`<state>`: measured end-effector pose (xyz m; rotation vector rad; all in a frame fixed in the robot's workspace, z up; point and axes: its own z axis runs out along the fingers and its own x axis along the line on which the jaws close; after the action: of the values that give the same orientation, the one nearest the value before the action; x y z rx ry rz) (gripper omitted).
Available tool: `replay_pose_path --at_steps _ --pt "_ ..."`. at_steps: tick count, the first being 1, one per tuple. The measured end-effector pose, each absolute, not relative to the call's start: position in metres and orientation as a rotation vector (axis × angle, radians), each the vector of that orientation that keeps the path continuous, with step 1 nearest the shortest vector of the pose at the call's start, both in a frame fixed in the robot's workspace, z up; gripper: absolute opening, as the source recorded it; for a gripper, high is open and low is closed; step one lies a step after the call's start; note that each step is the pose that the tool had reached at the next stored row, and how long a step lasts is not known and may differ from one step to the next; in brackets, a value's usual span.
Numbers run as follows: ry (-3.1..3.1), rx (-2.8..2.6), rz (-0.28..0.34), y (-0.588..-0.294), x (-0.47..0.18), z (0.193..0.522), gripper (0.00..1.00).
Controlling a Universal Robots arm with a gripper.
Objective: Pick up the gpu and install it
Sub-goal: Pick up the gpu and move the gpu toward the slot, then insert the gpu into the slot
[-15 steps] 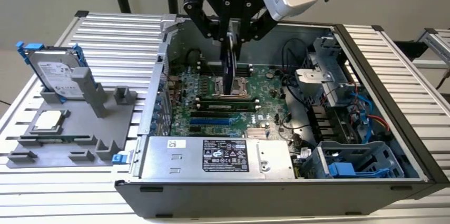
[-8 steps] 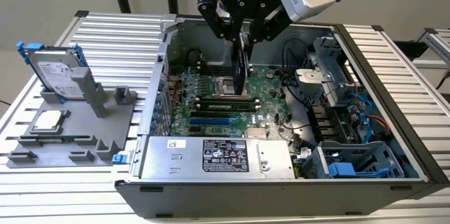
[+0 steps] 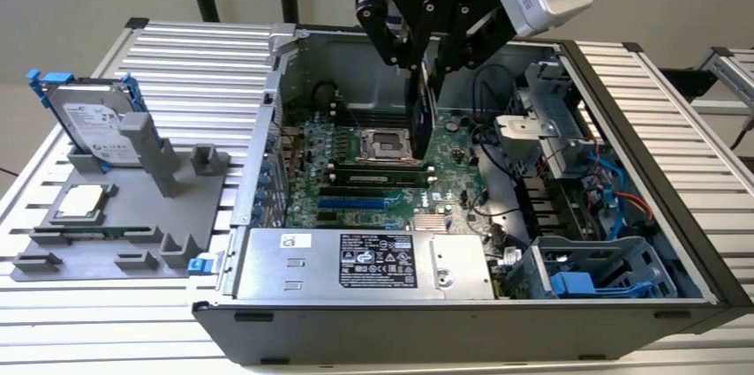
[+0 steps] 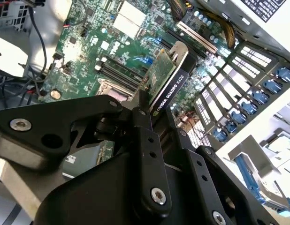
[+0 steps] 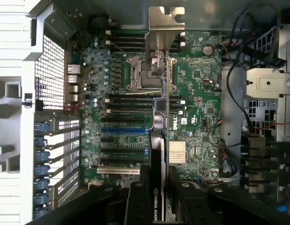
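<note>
Gpu point(image 3: 421, 106) pinched tight between black fingers point(image 3: 395, 40), one on each flat side. Card hangs on edge, up in air, inside open computer case point(image 3: 659, 154), over green motherboard point(image 3: 353, 194), near square socket point(image 3: 384, 146). Silver bracket point(image 5: 164, 21) at card's end. Grey stand point(image 3: 141, 216) with hard drive point(image 3: 88, 115) on counter point(image 3: 177, 48), exterior view's left, well apart.

- My arm reaches down from above in the exterior view, wrist pointing straight down.
- My gripper point(image 3: 422, 59) has its black jaws clamped on the top edge of the gpu point(image 3: 422, 119), which hangs upright on edge.
</note>
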<state>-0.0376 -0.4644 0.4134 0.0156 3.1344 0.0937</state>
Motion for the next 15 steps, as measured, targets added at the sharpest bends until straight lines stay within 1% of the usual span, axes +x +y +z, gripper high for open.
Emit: replay_pose_path --at_steps 15 --pt "3.134 0.016 0.094 -0.4644 -0.0305 0.4134 0.00"
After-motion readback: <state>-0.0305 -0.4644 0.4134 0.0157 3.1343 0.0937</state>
